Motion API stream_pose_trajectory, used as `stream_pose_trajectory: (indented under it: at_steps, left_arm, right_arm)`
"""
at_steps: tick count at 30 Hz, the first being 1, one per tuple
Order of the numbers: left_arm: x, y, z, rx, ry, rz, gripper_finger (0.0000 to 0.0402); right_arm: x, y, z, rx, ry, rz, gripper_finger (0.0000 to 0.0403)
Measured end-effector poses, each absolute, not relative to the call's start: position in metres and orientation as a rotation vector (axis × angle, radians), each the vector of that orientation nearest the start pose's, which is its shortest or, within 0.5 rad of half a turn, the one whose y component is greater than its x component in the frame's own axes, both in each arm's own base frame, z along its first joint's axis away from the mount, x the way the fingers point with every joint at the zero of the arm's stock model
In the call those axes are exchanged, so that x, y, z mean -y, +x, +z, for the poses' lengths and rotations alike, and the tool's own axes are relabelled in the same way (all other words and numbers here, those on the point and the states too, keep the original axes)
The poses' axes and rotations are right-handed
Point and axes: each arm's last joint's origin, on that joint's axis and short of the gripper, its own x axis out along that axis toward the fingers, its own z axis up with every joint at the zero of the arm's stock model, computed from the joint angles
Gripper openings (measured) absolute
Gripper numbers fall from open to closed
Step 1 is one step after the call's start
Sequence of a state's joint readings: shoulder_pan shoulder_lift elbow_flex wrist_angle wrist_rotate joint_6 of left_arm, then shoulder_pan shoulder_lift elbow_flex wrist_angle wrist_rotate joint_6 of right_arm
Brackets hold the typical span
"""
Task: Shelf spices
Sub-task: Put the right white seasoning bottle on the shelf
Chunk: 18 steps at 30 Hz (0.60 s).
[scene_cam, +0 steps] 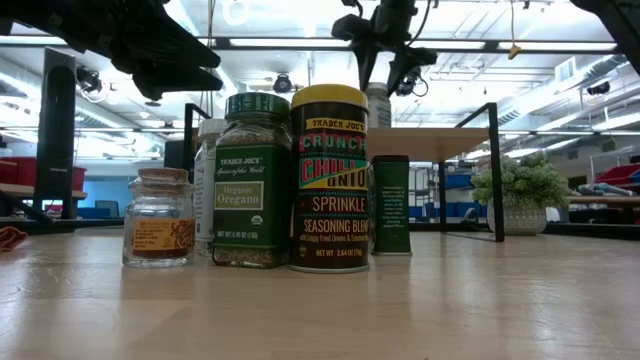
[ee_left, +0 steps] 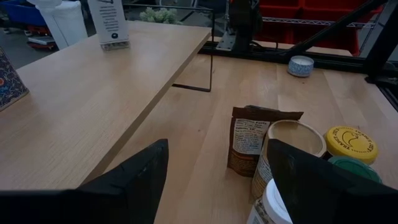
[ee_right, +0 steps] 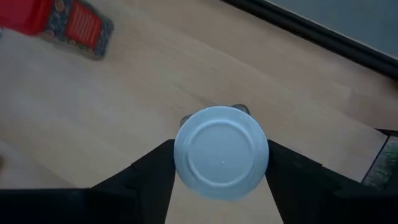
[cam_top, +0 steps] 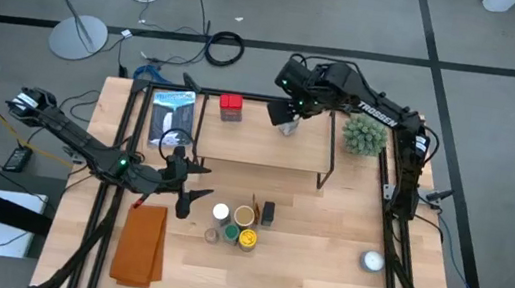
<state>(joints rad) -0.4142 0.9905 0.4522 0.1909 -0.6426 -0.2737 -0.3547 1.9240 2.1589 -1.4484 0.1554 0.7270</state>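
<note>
On the shelf (cam_top: 258, 139), the right gripper (ee_right: 219, 180) brackets 1 white-lidded jar (ee_right: 221, 153), fingers apparently touching it; left gripper (ee_left: 217, 180) hovers spread near the floor-level jars (cam_top: 238, 226).

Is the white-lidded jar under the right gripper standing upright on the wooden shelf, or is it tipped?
Upright. The white-lidded jar shows its round lid full-face from above on the light-wood shelf, between the right gripper fingers.
</note>
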Motion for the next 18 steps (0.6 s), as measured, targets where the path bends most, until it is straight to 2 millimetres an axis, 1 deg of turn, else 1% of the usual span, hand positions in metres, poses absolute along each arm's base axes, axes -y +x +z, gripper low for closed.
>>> stream_pose_trajectory:
  at_steps: [13,18]
  left_arm:
    - [0.0654,0.1918,0.2192,-0.267,-0.095,0.265,0.0278]
    - [0.0654,0.1918,0.2192,-0.267,-0.095,0.265,0.0278]
  right_arm:
    - [0.1315,0.3466,0.3744,-1.034,0.704,-0.812,0.0235]
    - [0.1311,0.3460,0.3805,-1.018,0.693,-0.797,0.0235]
